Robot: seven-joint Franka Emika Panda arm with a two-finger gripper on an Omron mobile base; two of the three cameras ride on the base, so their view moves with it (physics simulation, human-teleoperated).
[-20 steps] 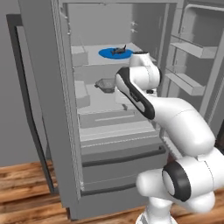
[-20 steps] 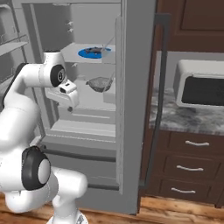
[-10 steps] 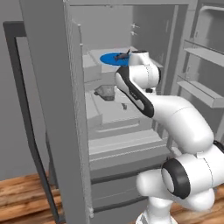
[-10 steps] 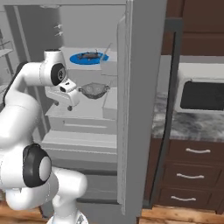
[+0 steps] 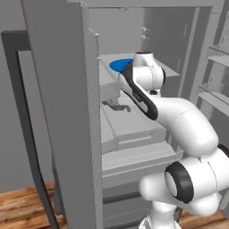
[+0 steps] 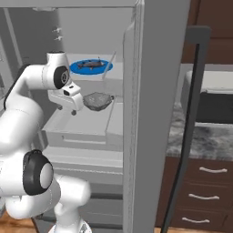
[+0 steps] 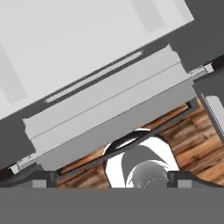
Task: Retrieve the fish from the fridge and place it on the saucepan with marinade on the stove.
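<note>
The fish (image 6: 92,64), small and dark, lies on a round blue plate (image 6: 105,68) on an upper shelf (image 6: 116,76) inside the open fridge (image 6: 157,113), toward the back of the compartment. Below the plate and slightly nearer the front, a grey faceted bowl (image 6: 97,101) sits on the next shelf down. The white arm is held in front of the fridge with its wrist raised level with the plate; the end effector (image 6: 73,109) hangs from that wrist in front of the bowl, apart from it and lower than the fish, pointing downward. Its fingers stand spread wide and hold nothing. From the left base view, the plate (image 5: 119,65) shows as a blue sliver behind the arm's upper joint, and the fish itself is hidden there. The hand view looks down past the two dark fingertips (image 7: 43,178) onto the pale fridge shelves and drawer fronts, with wooden floor (image 7: 197,140) beyond them. To the right of the fridge in the right base view stand dark brown drawers (image 6: 205,186) under a speckled stone countertop (image 6: 200,141), with a microwave (image 6: 214,98) on top. The fridge door's dark handle (image 6: 189,123) crosses in front of them.
</note>
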